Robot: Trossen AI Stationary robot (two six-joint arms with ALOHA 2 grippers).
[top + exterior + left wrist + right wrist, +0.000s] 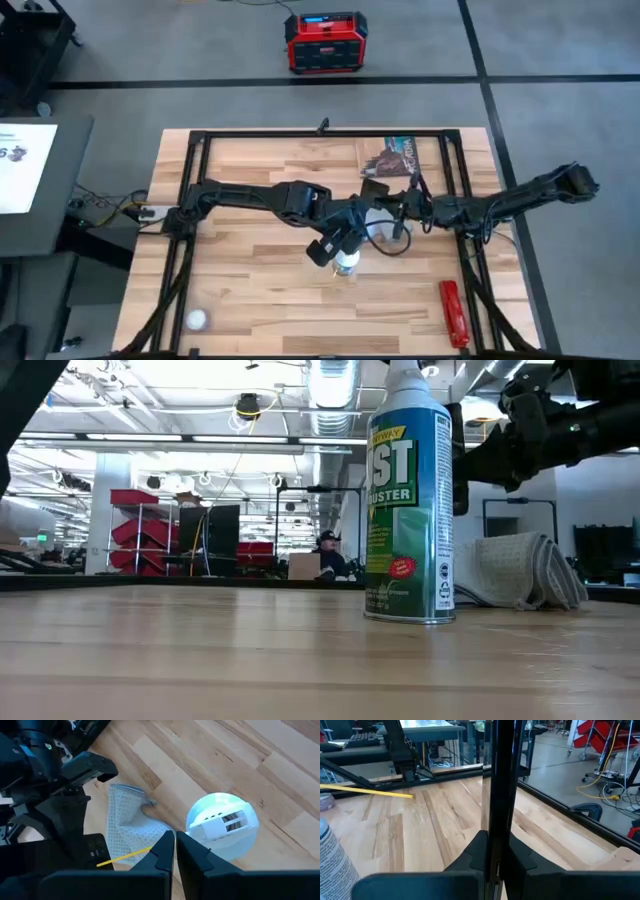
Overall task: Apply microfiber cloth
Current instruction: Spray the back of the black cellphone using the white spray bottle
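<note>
Bare wood fills the upper right, while the microfiber cloth (pixel 131 827) lies just beside the left gripper (pixel 175 842) (fingers nearly closed, empty).

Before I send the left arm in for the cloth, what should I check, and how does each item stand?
1. Pale grey-blue microfiber cloth free on the wooden table: ok, bunched, nothing gripping it.
2. Left gripper ready to grasp: not ok, empty but fingers shut.
3. White-capped, green-labelled spray can out of the way: not ok, it stands upright right beside the left gripper.
4. Right gripper secure on the thin black phone: ok, clamped edge-on.
5. Cloth clear of the right gripper: ok.
</note>
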